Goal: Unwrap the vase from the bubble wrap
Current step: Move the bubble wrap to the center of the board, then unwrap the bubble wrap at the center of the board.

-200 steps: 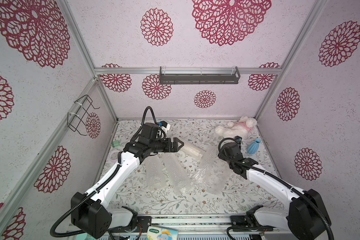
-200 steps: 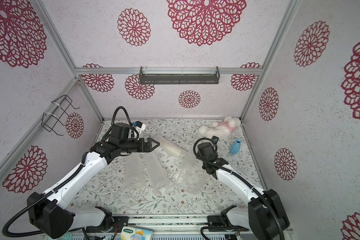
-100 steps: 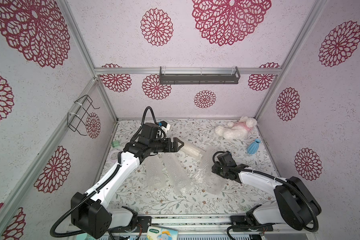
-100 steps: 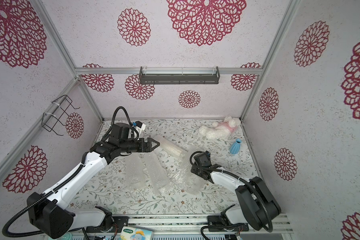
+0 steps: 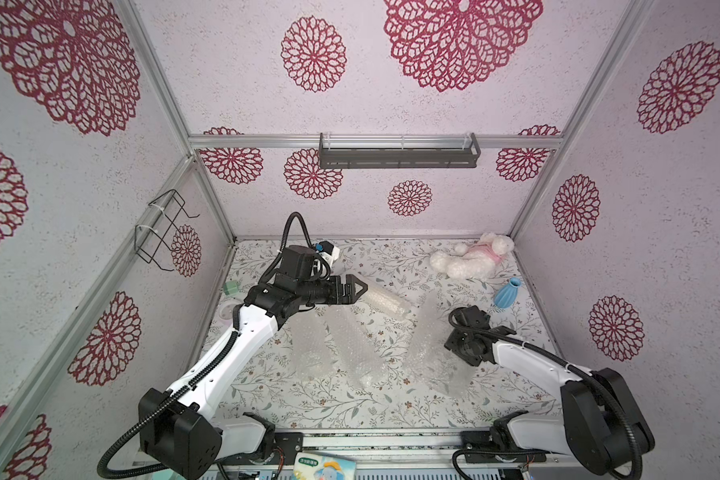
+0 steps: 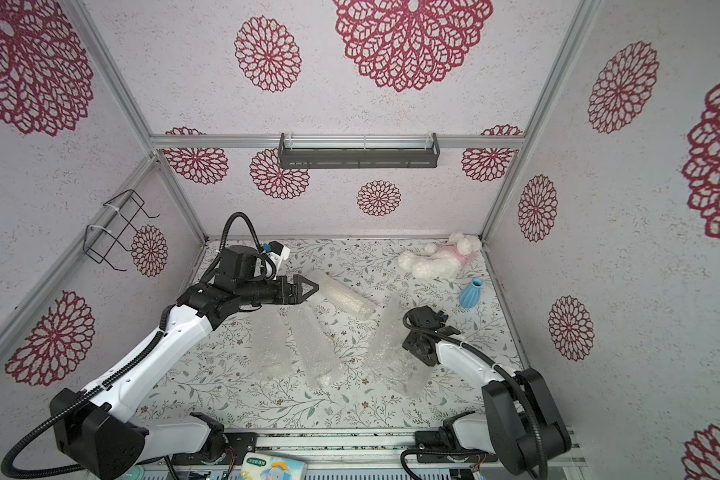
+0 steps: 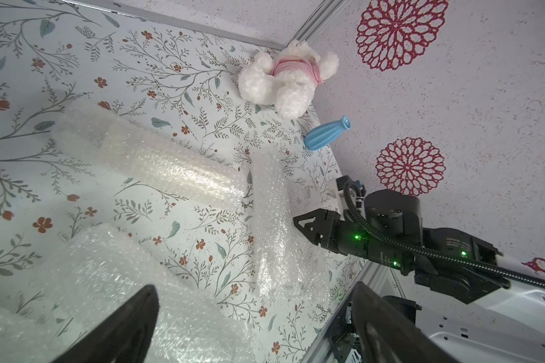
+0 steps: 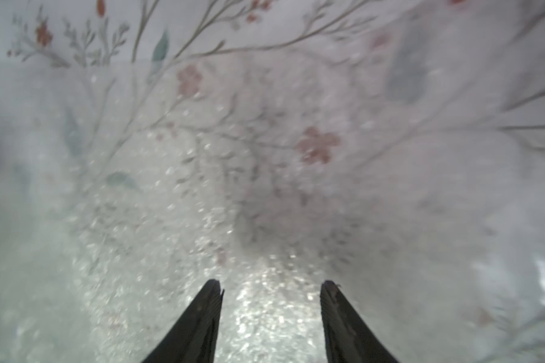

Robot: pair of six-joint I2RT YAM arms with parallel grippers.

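The bubble wrap (image 5: 429, 347) lies about the middle of the floral surface (image 5: 391, 401) in several clear pieces. The crumpled sheet nearest the right claw (image 8: 271, 286) lies on the surface right by that claw. In the right wrist view its two dark fingers (image 8: 211, 314) stand apart with a plain gap, and blurred, glittering wrap fills the space at and beyond their tips. None of it is pinched. From the left wrist view the right claw (image 7: 301, 223) meets the side of this sheet low down. The right arm reaches in low from the front right, its forearm sloping toward the centre and its wrist bent toward the sheet. Two long pieces (image 5: 333, 353) lie side by side further left, and a tighter roll (image 5: 385, 297) lies behind them at a slant. The left claw (image 5: 358, 287) points slanting down at the near end of that roll, raised off the surface with its jaws spread wide and nothing between them. The left arm stretches diagonally from the front left corner. The blue vase (image 5: 507, 294) stands bare by the right wall, apart from the wrap, with a white plush toy (image 5: 470, 259) behind it.
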